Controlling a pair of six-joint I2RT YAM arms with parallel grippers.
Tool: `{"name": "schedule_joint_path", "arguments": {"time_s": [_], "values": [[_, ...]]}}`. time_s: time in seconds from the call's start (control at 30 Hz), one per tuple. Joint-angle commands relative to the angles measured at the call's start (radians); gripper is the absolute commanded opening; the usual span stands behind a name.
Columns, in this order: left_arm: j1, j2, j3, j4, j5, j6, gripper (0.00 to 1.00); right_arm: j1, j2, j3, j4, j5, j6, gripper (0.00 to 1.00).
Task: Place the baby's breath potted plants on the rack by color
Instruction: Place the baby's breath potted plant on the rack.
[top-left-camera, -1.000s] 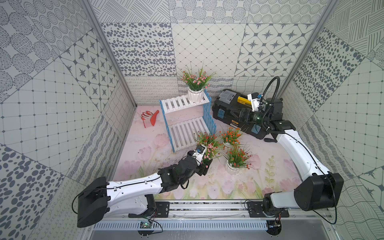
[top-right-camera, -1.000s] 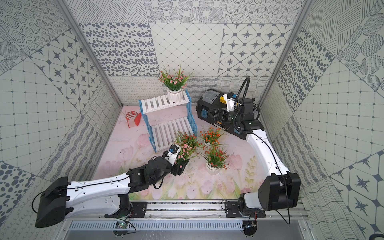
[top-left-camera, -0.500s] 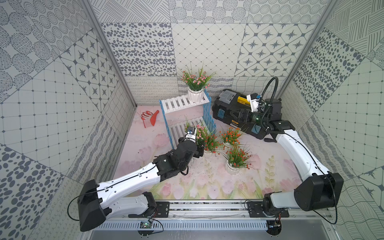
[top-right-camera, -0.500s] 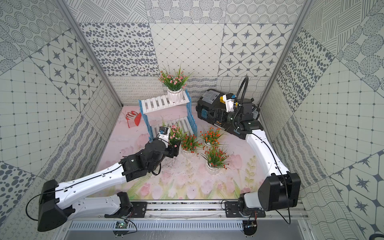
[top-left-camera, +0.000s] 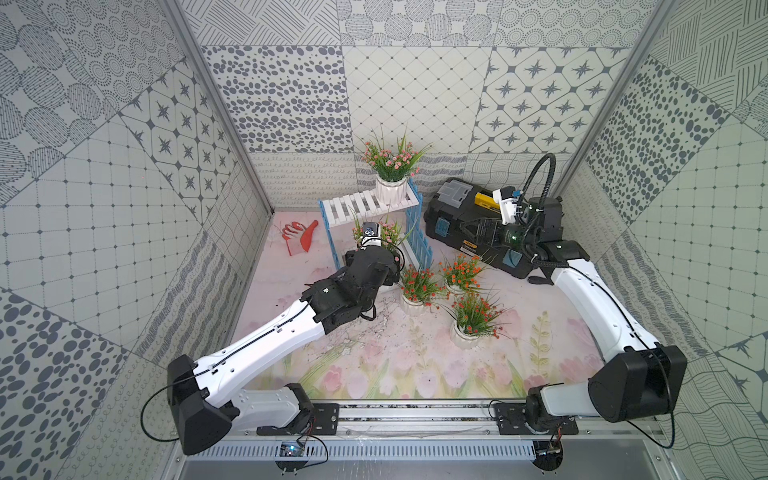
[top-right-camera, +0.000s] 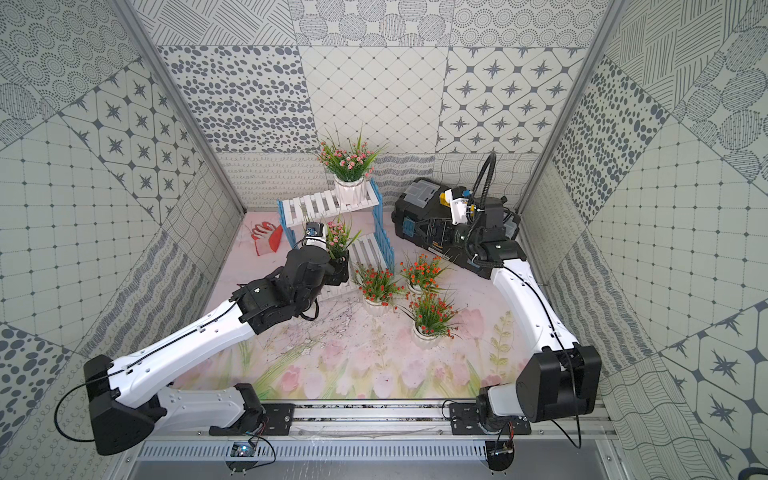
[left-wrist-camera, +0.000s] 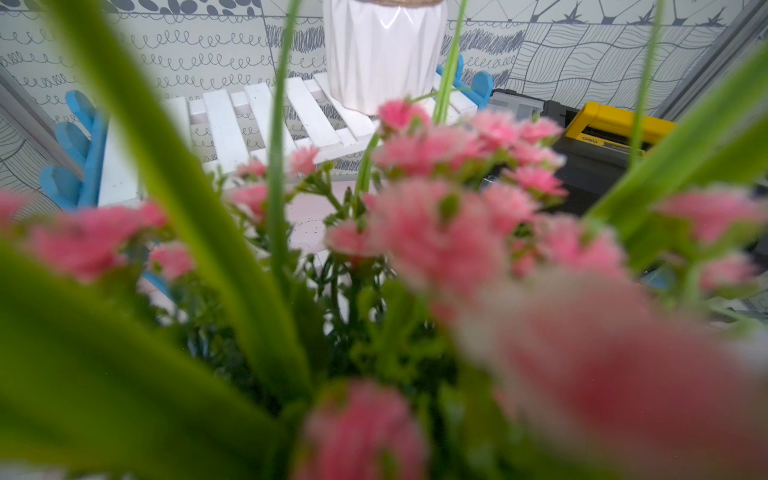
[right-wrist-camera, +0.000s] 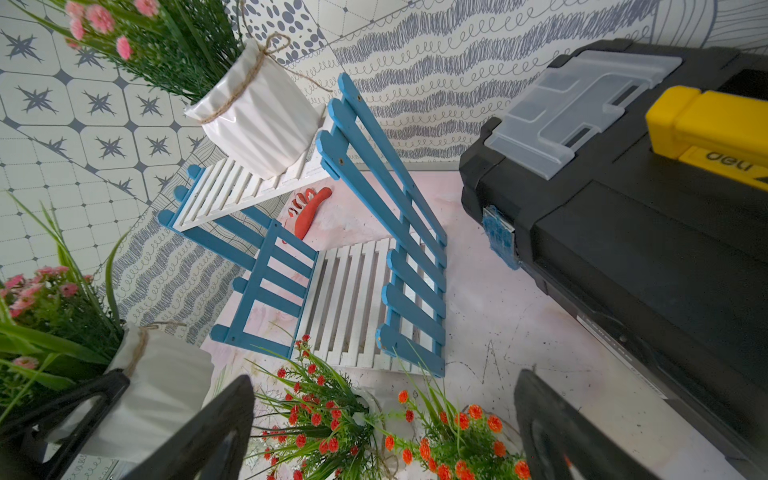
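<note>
My left gripper (top-left-camera: 392, 259) is shut on the white pot of a pink baby's breath potted plant (top-left-camera: 386, 232), held over the front of the rack's lower shelf (right-wrist-camera: 353, 299). Its blossoms fill the left wrist view and hide the jaws. One black finger (right-wrist-camera: 83, 399) presses that pot (right-wrist-camera: 158, 386). Another pink plant (top-left-camera: 390, 166) stands at the right end of the rack's top shelf (top-left-camera: 357, 205). Three orange-red plants (top-left-camera: 419, 286) (top-left-camera: 459, 270) (top-left-camera: 473, 316) stand on the mat right of the rack. My right gripper (top-left-camera: 467, 226) hangs open over the toolbox, holding nothing.
A black toolbox (top-left-camera: 453, 208) with a yellow handle lies right of the rack, against the back wall. A red and white glove (top-left-camera: 299, 239) lies on the mat left of the rack. Patterned walls close in the back and both sides.
My left arm has carried the pink plant up and away from the orange ones, back toward the rack's lower shelf. The right arm has stayed still.
</note>
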Motion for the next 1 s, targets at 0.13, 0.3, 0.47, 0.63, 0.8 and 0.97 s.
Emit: {"name": "schedule_joint_path", "arguments": {"time_s": [0.13, 0.3, 0.47, 0.63, 0.8, 0.97], "values": [[0.049, 0.036, 0.135, -0.014, -0.05, 0.066, 0.74, 0.006, -0.027, 0.007, 0.019, 0.011, -0.022, 0.98], [0.084, 0.042, 0.18, -0.008, -0.038, 0.093, 0.74, 0.006, -0.027, 0.006, 0.02, 0.014, -0.025, 0.98], [0.116, 0.055, 0.24, -0.009, -0.025, 0.127, 0.74, 0.006, -0.027, 0.003, 0.019, 0.016, -0.028, 0.98], [0.154, 0.08, 0.309, -0.019, 0.003, 0.153, 0.74, 0.006, -0.025, 0.001, 0.026, 0.014, -0.025, 0.98], [0.213, 0.107, 0.359, -0.015, 0.028, 0.158, 0.74, 0.006, -0.022, -0.003, 0.03, 0.014, -0.024, 0.98], [0.27, 0.148, 0.403, -0.003, 0.059, 0.159, 0.74, 0.006, -0.021, 0.001, 0.024, 0.02, -0.03, 0.98]]}}
